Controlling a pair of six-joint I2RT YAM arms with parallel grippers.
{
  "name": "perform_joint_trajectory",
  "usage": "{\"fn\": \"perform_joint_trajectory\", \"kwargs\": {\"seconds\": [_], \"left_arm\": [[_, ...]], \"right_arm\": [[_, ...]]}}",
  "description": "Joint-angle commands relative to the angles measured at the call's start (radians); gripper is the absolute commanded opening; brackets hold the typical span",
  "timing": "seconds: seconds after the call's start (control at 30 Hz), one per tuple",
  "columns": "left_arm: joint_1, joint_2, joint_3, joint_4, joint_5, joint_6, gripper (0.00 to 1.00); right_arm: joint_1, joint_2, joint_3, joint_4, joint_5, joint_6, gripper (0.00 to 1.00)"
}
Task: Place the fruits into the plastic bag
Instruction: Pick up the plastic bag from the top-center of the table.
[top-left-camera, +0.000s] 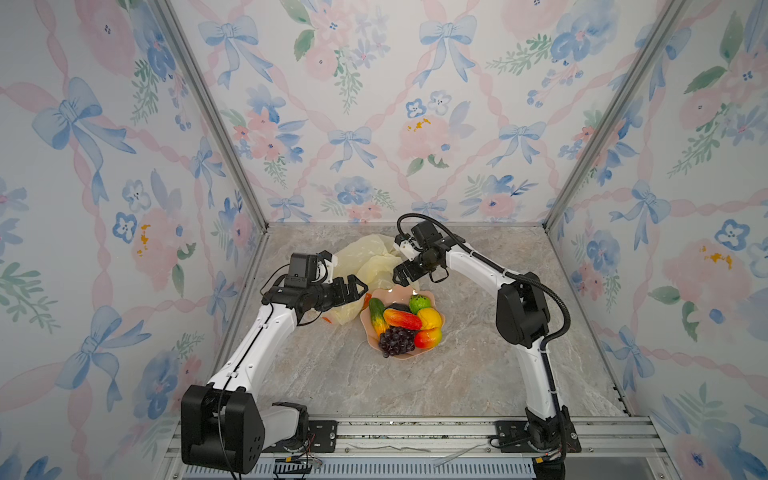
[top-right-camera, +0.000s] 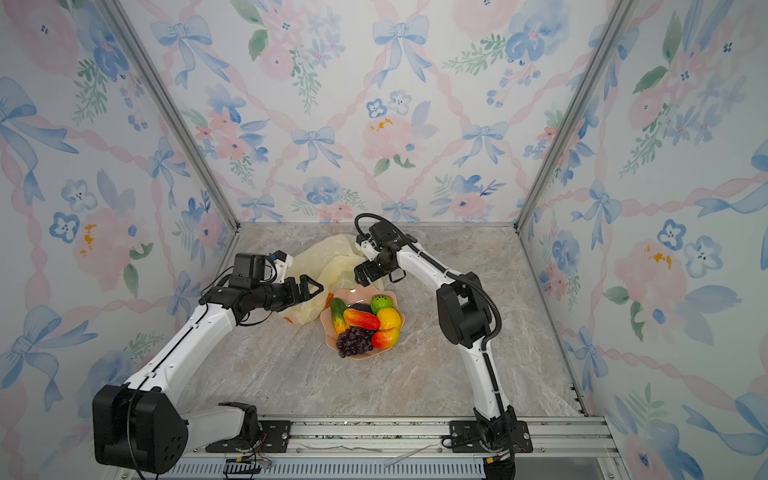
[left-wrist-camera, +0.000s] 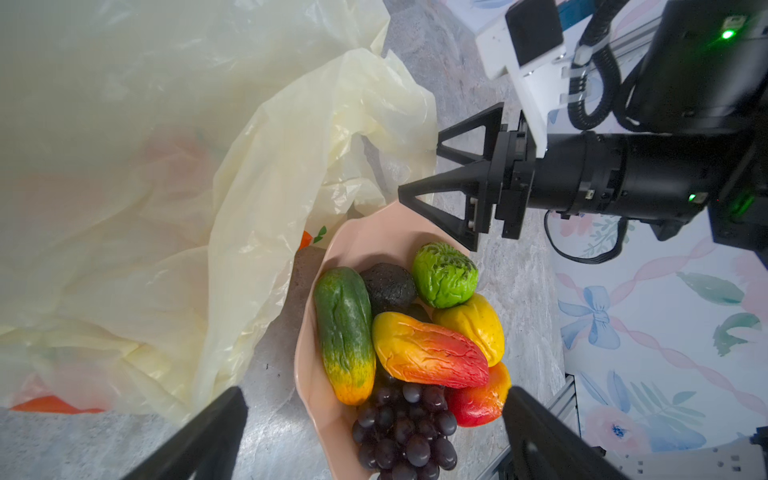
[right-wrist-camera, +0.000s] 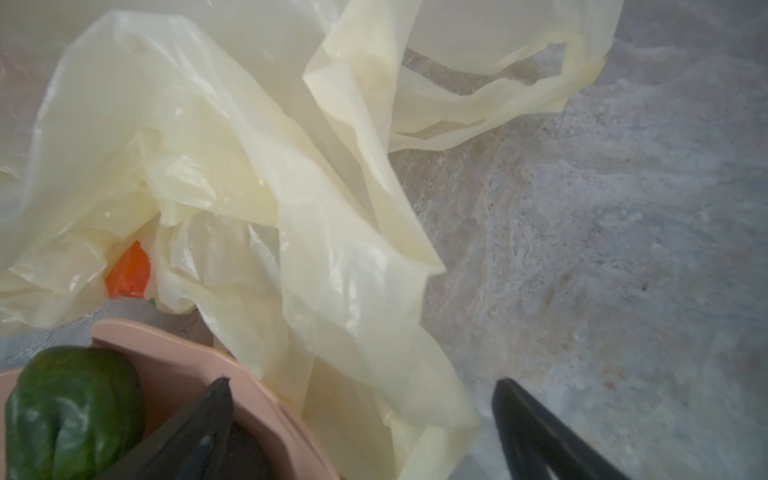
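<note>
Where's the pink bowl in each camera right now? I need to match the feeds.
Both top views: the pink bowl sits mid-table between the arms, holding the fruits.
Left wrist: the bowl lies right of the plastic bag and below the right gripper.
Right wrist: its rim and wall show, with two fruits inside, beside the bag, one gripper finger crossing it.
Shared landmark: the pale-yellow bag next to the bowl in every view.

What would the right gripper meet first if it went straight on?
Probably the plastic bag: a crinkled fold lies straight ahead of the right gripper, jaws open, beside the pink bowl. Depth is unclear.
</note>
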Motion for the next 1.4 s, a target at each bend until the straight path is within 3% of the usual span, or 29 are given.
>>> {"fn": "perform_joint_trajectory", "kwargs": {"seconds": [0.0,0.3,0.57,0.73,0.9,1.13,1.23,1.37], "left_arm": [[0.007,0.0,-0.01,-0.02,0.02,-0.01,0.98],[0.024,0.005,-0.011,-0.02,0.034,-0.013,0.98],[0.029,0.0,-0.013,-0.018,0.021,-0.013,0.98],[0.03,-0.032,0.002,-0.018,-0.008,-0.003,0.98],[0.029,-0.075,0.038,-0.017,-0.049,0.013,0.98],[0.002,-0.121,0.164,-0.012,-0.074,0.037,0.98],[-0.083,-0.125,0.25,-0.012,-0.107,0.063,0.98],[-0.266,-0.092,0.366,-0.013,-0.167,0.103,0.98]], "right_arm": [[-0.004,0.057,0.071,-0.003,0.028,-0.015,0.97],[-0.019,0.154,0.208,-0.004,0.03,0.01,0.77],[-0.025,0.085,0.185,0.077,0.029,0.049,0.2],[-0.047,-0.047,0.133,0.203,0.042,0.166,0.0],[-0.104,-0.163,0.156,0.21,0.046,0.341,0.0],[-0.238,-0.312,0.196,0.038,-0.015,0.698,0.0],[-0.261,-0.39,0.173,-0.044,-0.015,0.781,0.0],[-0.253,-0.505,0.091,-0.082,-0.032,0.86,0.0]]}}
